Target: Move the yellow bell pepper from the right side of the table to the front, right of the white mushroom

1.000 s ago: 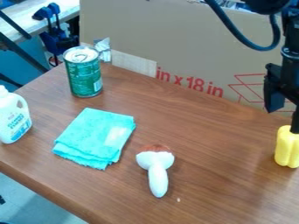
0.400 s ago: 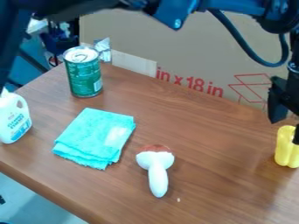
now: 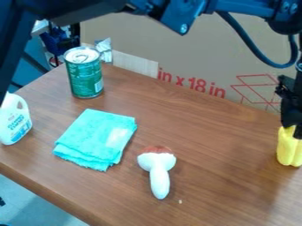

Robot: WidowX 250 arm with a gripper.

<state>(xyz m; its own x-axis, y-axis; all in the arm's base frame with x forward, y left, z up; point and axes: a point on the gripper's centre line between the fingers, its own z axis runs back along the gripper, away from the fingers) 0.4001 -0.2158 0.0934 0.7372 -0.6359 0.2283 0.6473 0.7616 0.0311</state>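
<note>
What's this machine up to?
A black robot arm has its jaws down at a ribbed yellow object, perhaps a toy pepper; whether it is gripped, I can't tell. Also on the brown wooden table: a folded turquoise cloth, white mushroom-shaped object, green metal can and white plastic jug.

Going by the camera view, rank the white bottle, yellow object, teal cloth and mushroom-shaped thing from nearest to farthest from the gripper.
1. Yellow object: right edge of the view, right at the gripper.
2. Mushroom-shaped thing: lower middle.
3. Teal cloth: left of centre.
4. White bottle: left edge.
</note>
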